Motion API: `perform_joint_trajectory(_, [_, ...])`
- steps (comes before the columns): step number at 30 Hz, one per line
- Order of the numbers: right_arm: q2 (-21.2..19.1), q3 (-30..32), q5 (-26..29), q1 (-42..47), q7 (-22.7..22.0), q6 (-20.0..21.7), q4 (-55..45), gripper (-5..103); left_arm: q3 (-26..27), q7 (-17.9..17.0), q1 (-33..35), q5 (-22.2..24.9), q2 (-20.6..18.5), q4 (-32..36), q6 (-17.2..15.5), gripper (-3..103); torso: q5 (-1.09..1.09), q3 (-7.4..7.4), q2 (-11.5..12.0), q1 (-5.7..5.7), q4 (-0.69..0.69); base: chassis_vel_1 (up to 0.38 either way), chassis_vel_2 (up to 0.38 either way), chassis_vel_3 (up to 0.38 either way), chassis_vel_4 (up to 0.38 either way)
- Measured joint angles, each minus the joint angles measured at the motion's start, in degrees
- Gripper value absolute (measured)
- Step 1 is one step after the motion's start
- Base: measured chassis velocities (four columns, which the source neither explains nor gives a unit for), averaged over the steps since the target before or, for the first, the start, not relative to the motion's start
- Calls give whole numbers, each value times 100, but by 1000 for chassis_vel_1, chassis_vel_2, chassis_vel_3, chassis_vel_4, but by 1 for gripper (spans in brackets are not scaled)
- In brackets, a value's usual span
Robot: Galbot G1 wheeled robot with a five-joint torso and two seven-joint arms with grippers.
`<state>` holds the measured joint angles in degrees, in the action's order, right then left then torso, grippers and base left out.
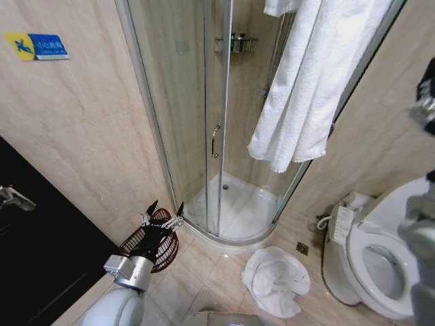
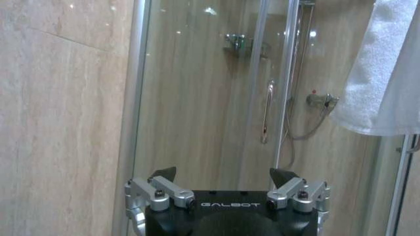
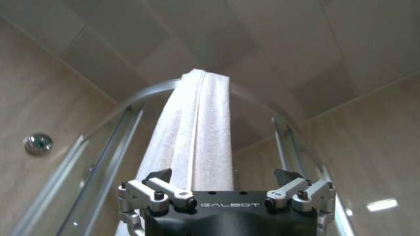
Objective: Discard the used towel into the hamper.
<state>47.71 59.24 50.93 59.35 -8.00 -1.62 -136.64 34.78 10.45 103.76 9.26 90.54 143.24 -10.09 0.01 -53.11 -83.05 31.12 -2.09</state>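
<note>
A crumpled white towel (image 1: 275,282) lies on the tiled floor before the shower. A second white towel (image 1: 306,88) hangs over the shower cabin's top rail. The hamper (image 1: 165,252), a dark red-brown wire basket, stands on the floor by the left wall. My left gripper (image 1: 166,206) is open and empty, held high above the hamper, facing the shower glass (image 2: 210,98). In the right wrist view, my right gripper (image 3: 223,174) is open, empty and points upward below the hanging towel (image 3: 194,132). The right arm (image 1: 423,224) shows at the right edge.
The curved glass shower cabin (image 1: 204,136) fills the middle, with a door handle (image 1: 215,140). A toilet (image 1: 380,258) with a side control panel (image 1: 342,224) stands at the right. A floor drain (image 1: 302,248) lies beside the floor towel. A dark door (image 1: 34,258) is at the left.
</note>
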Motion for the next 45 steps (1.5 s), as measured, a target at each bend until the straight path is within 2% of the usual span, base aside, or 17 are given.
perform_joint_trajectory(4, [-518,-540,319,-1100,29,252,648,100,0,0,0,0,-2,0,0,97,0,0,0,0,0,0,0,0,0])
perform_joint_trajectory(6, [-562,-693,391,-1345,52,317,780,100,0,0,0,0,-2,0,0,97,0,1,0,0,0,0,0,0,0])
perform_joint_trajectory(8, [-614,-1233,474,-1999,206,433,1141,100,0,0,0,0,-1,0,0,97,-1,1,0,-1,1,0,0,0,0])
perform_joint_trajectory(10, [-615,-1384,475,-2145,251,450,1228,100,0,1,0,0,-1,0,0,97,-1,0,0,-1,0,0,0,0,0])
perform_joint_trajectory(11, [-616,-1706,487,-2411,335,473,1394,100,0,1,0,0,-1,0,0,97,0,0,0,0,0,0,0,0,0])
perform_joint_trajectory(13, [-583,-2259,592,-2900,519,492,1706,100,0,0,0,0,-1,0,0,97,-1,0,0,0,-1,0,0,0,0])
perform_joint_trajectory(17, [-457,-2846,748,-3586,661,522,2041,100,1,0,0,0,0,0,0,97,-1,0,0,0,-1,0,0,0,0])
perform_joint_trajectory(24, [-2,-3853,384,-4587,358,779,2252,100,1,0,0,0,-1,0,0,97,-2,0,0,0,0,0,0,0,0])
perform_joint_trajectory(29, [352,-4568,-358,-5141,-26,1096,2418,100,1,0,0,0,-1,0,0,97,-3,0,0,0,-1,0,0,0,0])
perform_joint_trajectory(30, [483,-4799,-943,-5327,-183,1187,2580,100,1,0,0,0,-1,0,0,97,-3,0,0,-1,-1,0,0,0,0])
perform_joint_trajectory(32, [534,-4868,-1228,-5392,-226,1227,2657,100,1,0,0,0,-1,0,0,97,-2,0,0,0,-1,0,0,0,0])
perform_joint_trajectory(34, [729,-5019,-2208,-5565,-475,1415,2918,100,0,0,0,0,-1,0,0,97,-1,0,0,0,0,0,0,0,0])
perform_joint_trajectory(35, [729,-5019,-2208,-5565,-475,1415,2918,100,0,0,0,0,-1,0,0,97,-1,0,0,0,0,0,0,0,0])
perform_joint_trajectory(37, [826,-4995,-2967,-5605,-615,1513,3083,100,0,0,0,0,-1,0,0,97,-1,0,0,0,-1,0,0,0,0])
perform_joint_trajectory(38, [826,-4995,-2967,-5605,-615,1513,3083,100,0,0,0,0,-1,0,0,97,-1,0,0,0,-1,0,0,0,0])
perform_joint_trajectory(41, [774,-4656,-3797,-5548,-587,1504,3221,100,1,1,0,0,-1,0,0,97,-1,1,0,0,0,0,0,0,0])
perform_joint_trajectory(45, [539,-4198,-4091,-5397,-460,1387,3296,100,1,0,0,0,-1,0,0,97,2,1,0,-1,2,0,0,0,0])
